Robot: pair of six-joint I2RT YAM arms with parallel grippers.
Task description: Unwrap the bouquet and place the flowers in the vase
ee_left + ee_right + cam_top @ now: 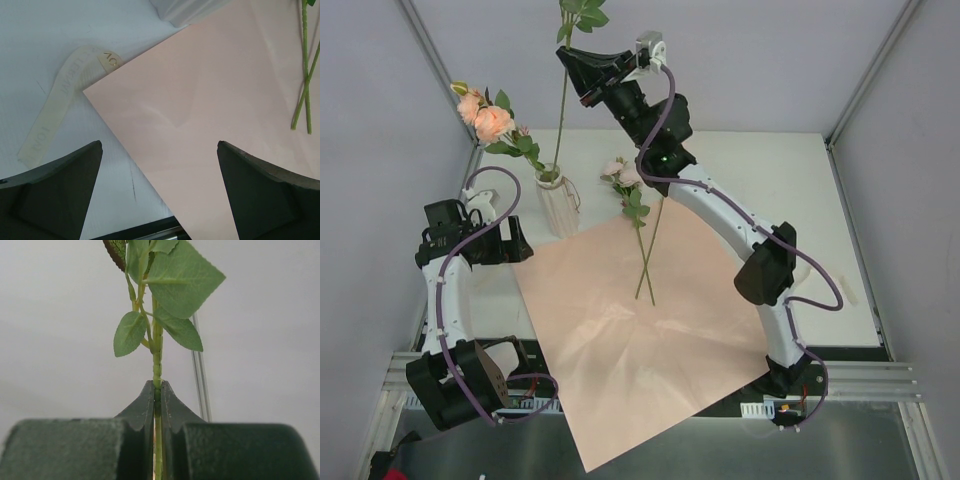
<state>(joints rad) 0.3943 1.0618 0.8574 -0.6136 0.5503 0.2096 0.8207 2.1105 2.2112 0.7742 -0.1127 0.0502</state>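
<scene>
Top external view: the right claw point(568, 70) is clamped shut on a rose stem point(561, 130) high above the vase point(558, 203), the stem's foot at its neck. Pushed down aslant, it could tip that small vase or jostle the bloom point(485, 118) already inside. The left claw point(517, 240) gapes empty near the vase; two flowers point(638, 215) lie on the paper point(640, 350).
</scene>
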